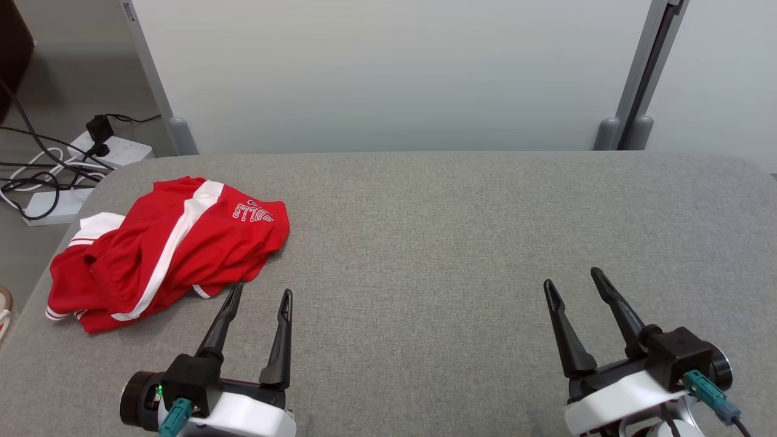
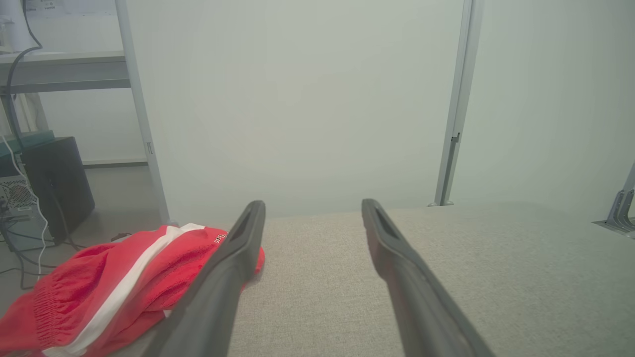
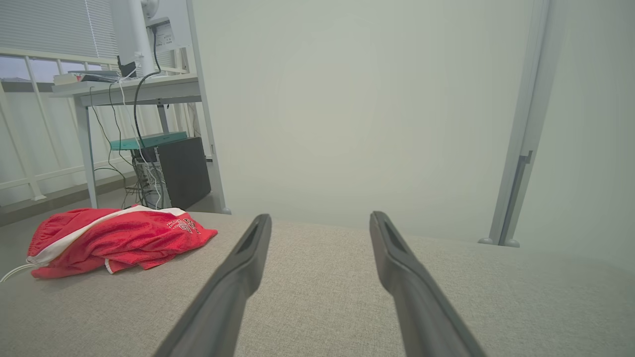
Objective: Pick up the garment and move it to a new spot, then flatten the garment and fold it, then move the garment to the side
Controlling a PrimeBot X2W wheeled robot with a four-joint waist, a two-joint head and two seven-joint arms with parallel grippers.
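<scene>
The garment (image 1: pixel 164 249), red shorts with white side stripes and white lettering, lies crumpled on the grey table (image 1: pixel 437 243) near its left edge. My left gripper (image 1: pixel 262 292) stands open just to the right of the garment's near edge, with nothing between its fingers. From the left wrist the garment (image 2: pixel 114 287) lies to the left of the left finger. My right gripper (image 1: pixel 572 276) is open over the bare right part of the table, far from the cloth. The right wrist camera catches the garment (image 3: pixel 114 238) far to the left, beyond its open fingers (image 3: pixel 243 267).
White power strips and tangled cables (image 1: pixel 67 170) lie on the floor off the table's back left corner. A pale partition wall (image 1: pixel 388 73) with grey posts (image 1: pixel 637 91) runs behind the table. A desk and a dark computer case (image 3: pixel 178 171) stand further left.
</scene>
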